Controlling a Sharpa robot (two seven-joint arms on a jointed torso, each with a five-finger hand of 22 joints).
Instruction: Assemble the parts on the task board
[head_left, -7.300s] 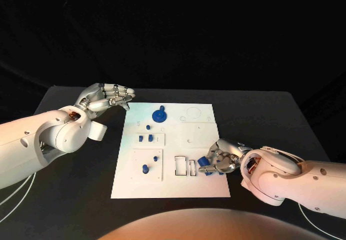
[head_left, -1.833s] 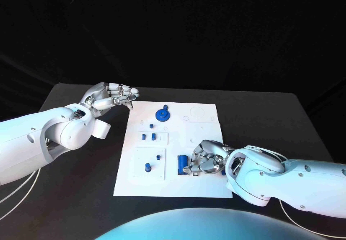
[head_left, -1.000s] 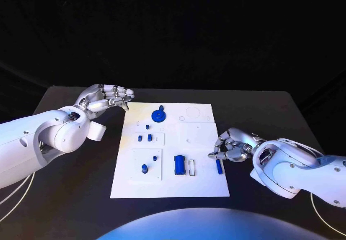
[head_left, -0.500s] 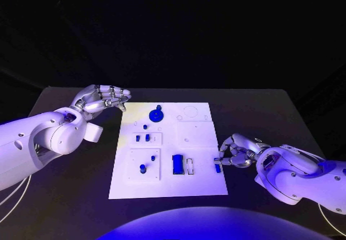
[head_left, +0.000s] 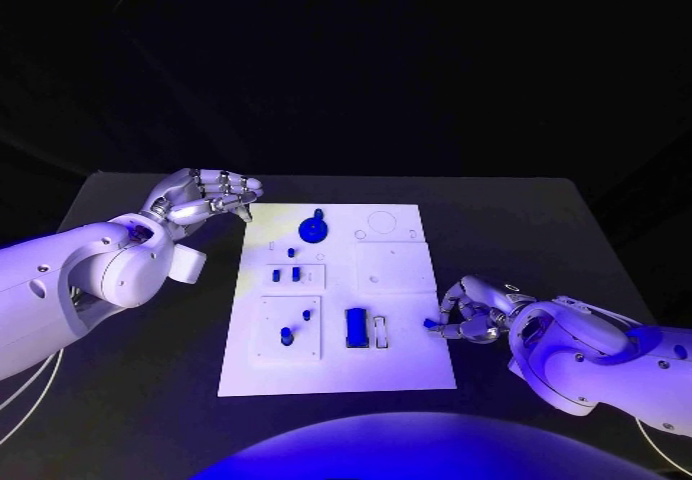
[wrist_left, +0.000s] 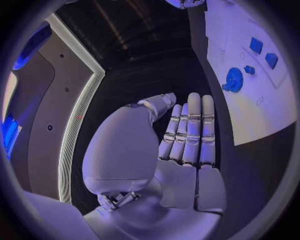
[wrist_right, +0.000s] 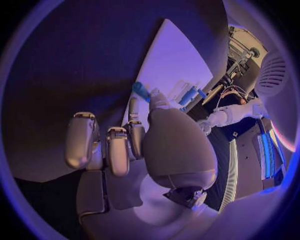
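The white task board (head_left: 397, 270) lies in the middle of the table. At its right edge my right hand (head_left: 472, 314) pinches a small blue part (head_left: 431, 323) between thumb and a finger; the right wrist view has the same blue part (wrist_right: 140, 90) at my fingertips, over the board (wrist_right: 167, 60). A blue block (head_left: 353, 327) stands in one slot, beside an empty narrow slot (head_left: 381, 332). A round blue part (head_left: 313, 229) sits near the far edge. My left hand (head_left: 211, 194) hovers off the board's far left corner, fingers nearly straight, holding nothing.
Two small blue parts (head_left: 286, 273) stand in a raised plate left of centre, and two more (head_left: 294, 327) in the plate nearer me. Bare black table (head_left: 534, 230) surrounds the board. In the left wrist view the board (wrist_left: 256, 75) lies beyond my fingers (wrist_left: 189, 131).
My right hand set the blue block into its slot, then drew back to the board's right edge and closed its fingertips on the small part lying there. My left hand stayed put.
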